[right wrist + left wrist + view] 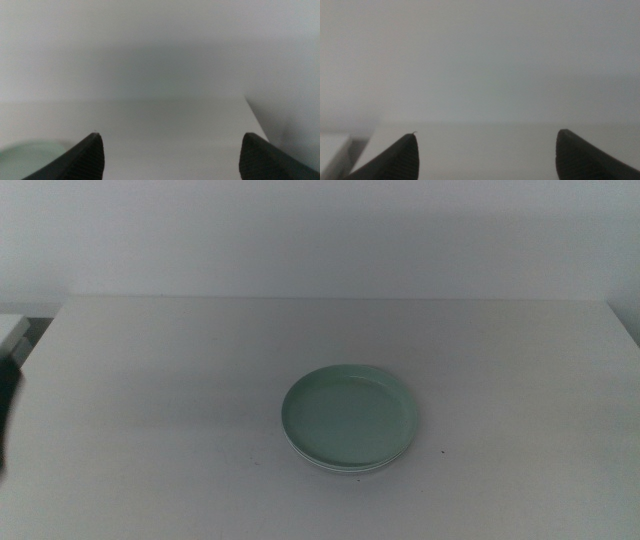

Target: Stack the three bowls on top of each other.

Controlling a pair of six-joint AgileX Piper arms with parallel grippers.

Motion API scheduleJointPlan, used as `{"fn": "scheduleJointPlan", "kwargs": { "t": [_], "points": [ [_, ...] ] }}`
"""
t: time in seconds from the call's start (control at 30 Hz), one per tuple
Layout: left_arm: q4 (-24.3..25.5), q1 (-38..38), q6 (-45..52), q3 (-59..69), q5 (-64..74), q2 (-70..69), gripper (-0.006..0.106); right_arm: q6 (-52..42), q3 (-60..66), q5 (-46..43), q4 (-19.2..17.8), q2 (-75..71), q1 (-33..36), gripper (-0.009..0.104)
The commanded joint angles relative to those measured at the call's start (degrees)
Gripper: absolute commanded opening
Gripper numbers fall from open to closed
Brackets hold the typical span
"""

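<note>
Mint green bowl [350, 416] sits on top of a stack near the middle of the white table [150, 380], somewhat toward the front edge and slightly right of centre. Below its rim, on the front side, 2 thin pale rims [335, 467] show, nested close under it; their colours cannot be told apart at this size. Stack looks level and roughly aligned.

Left gripper [485, 155]: jaws spread wide, nothing between them, looking across bare tabletop toward the wall. A dark shape at the table's left edge in the middle view may be this arm.

Right gripper [170, 155]: jaws spread wide, empty. Its wrist view catches the green bowl's edge [30, 155] beside one jaw, clear of it.
</note>
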Motion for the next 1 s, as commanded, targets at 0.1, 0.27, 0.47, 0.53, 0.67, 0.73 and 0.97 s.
{"fn": "scheduleJointPlan", "kwargs": {
  "t": [0.1,0.27,0.47,0.53,0.67,0.73,0.97],
  "points": [
    [0.23,0.02,-0.44,11.57,-1.19,-10.14,0.094,-0.2,14.13,0.46,-0.73,-14.93,-2.28,0.079],
    [0.23,0.02,-0.44,18.32,-1.19,-18.82,0.094,-0.2,20.38,1.21,-0.73,-20.05,-2.42,0.079],
    [1.43,0.1,-0.44,22.17,0.14,-18.82,0.094,-0.2,23.64,-0.03,-1.31,-20.05,-2.66,0.079],
    [1.8,0.1,-0.44,22.17,-0.97,-18.82,0.094,-0.2,24.24,-0.25,-1.31,-20.05,-2.66,0.079],
    [2.34,0.1,-0.44,22.17,-2.29,-18.82,0.094,-0.2,24.97,-1.09,-1.31,-20.05,-2.66,0.079],
    [3.79,0.1,-0.44,22.17,-2.04,-18.82,0.094,-0.2,24.97,-0.86,-1.31,-20.05,-2.66,0.079],
    [4.61,0.1,-0.44,22.17,-3.93,-18.82,0.094,-0.2,24.97,0.53,-1.19,-20.05,-2.66,0.079]
  ]
}}
